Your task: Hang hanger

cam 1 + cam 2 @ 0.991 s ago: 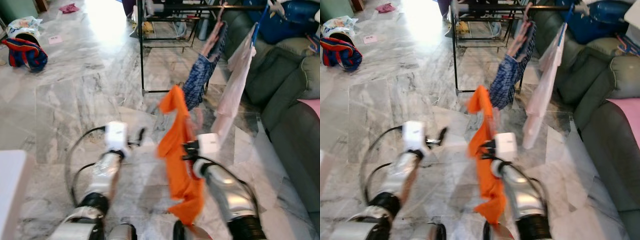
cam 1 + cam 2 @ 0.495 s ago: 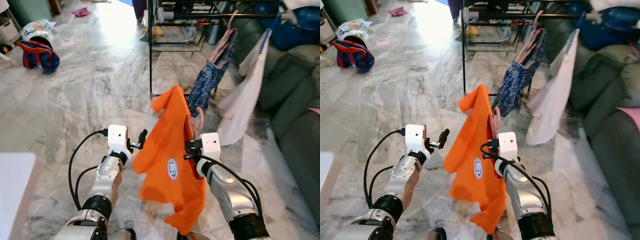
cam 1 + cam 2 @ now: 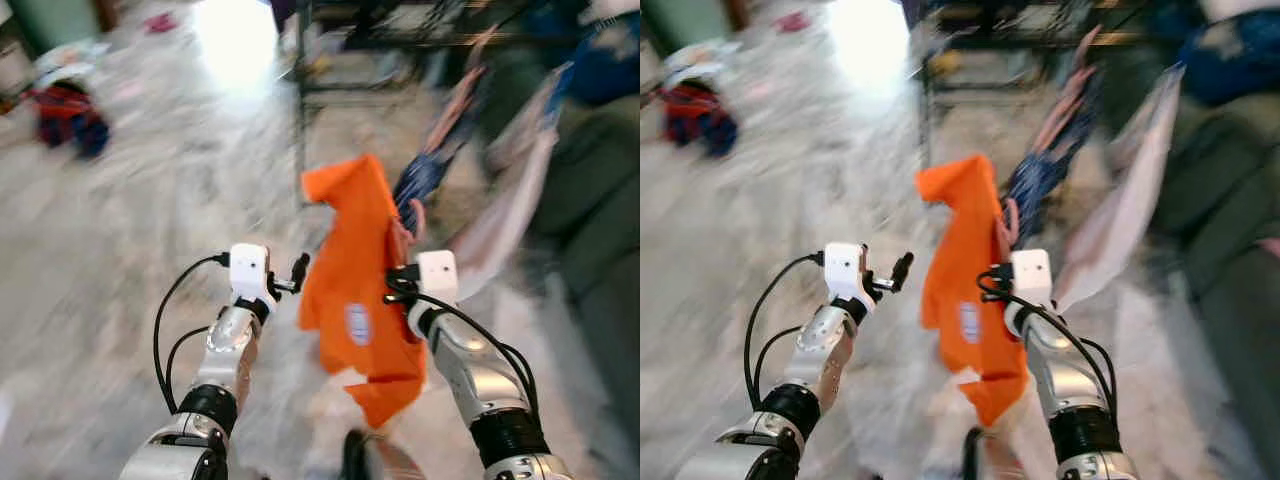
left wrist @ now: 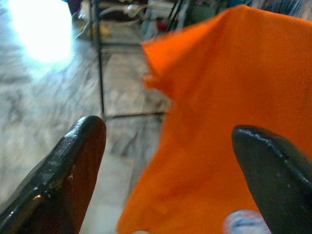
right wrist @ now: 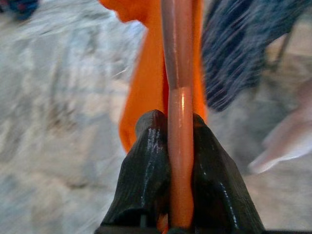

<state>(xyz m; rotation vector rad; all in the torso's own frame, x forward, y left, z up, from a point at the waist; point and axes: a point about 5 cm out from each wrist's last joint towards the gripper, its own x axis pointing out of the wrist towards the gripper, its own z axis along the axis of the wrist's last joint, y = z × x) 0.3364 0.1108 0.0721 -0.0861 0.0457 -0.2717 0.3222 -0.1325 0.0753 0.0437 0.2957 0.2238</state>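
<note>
Right wrist view is showing the right gripper [image 5: 179, 161] with its two fingers [image 5: 146, 175] pressing from both sides on a pink hanger [image 5: 178, 97], whose rod is running straight out between them along their length. An orange shirt [image 3: 355, 290] is draping from that hanger, hanging just past the fingertips and down in front of the right arm. The left gripper [image 4: 170, 161] is standing with its fingers [image 4: 73, 170] spread wide and holding nothing, the shirt's cloth lying just beyond the gap between them. In the head views, which are blurring badly, the rack [image 3: 305, 120] is standing well ahead of both sets of fingers, its black upright post and top rail above and beyond the shirt, with a blue patterned garment [image 3: 425, 170] and a pale one [image 3: 500, 220] hanging from it. So the hanger's hook needs to go up and forward from the right fingers to reach the rail, and the right arm is the one carrying it. A small round badge [image 3: 356, 323] is showing on the shirt's front; its writing is too blurred to read.
</note>
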